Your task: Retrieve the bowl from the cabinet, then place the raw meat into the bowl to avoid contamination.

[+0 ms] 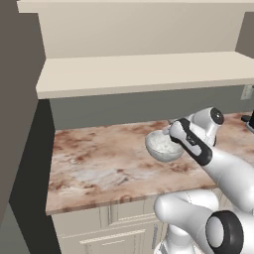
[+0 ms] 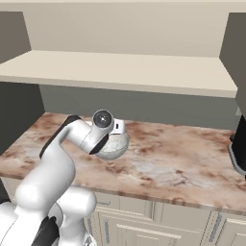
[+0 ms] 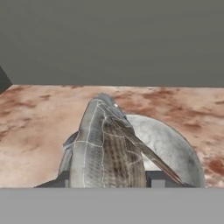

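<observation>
Your gripper (image 3: 109,181) is clamped on the raw meat, one finger on each side. In the hand view the grey-brown fish looms right in front of the camera, with the grey-white bowl beyond it to the right. From the base views you see the bowl standing upright on the reddish marble tabletop (image 1: 99,168), roughly mid-depth, with its mouth turned up. Behind it runs the grey back wall (image 2: 144,108). Above that, the cabinet (image 1: 139,74) stands open, showing its plain beige shelf.
</observation>
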